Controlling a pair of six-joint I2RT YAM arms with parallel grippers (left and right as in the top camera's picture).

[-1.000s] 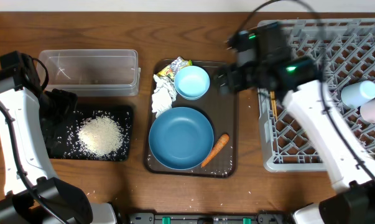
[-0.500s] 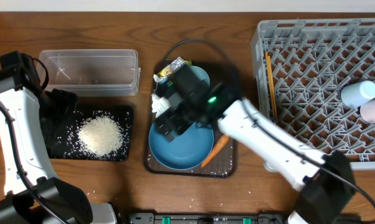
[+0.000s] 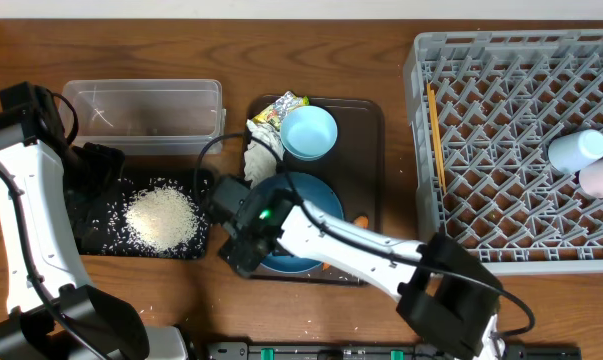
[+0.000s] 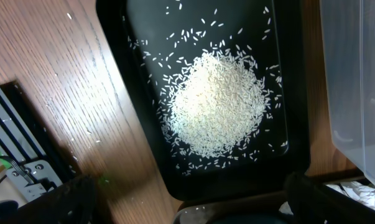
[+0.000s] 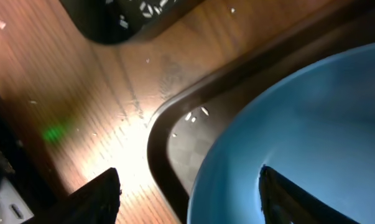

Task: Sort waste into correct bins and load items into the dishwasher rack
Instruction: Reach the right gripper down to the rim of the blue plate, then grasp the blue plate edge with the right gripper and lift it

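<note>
Step in hand, by the look of it: gripping dark blue plate by its left rim.
- Right pincer: agape astride that rim, nothing gripped. Best closed squarely, lifted level.
- Left pincer: agape, empty.
- Black tray, left of plate: rice.
- Rack, right of plate: chopsticks, light blue cup, pale pink cup.
</note>
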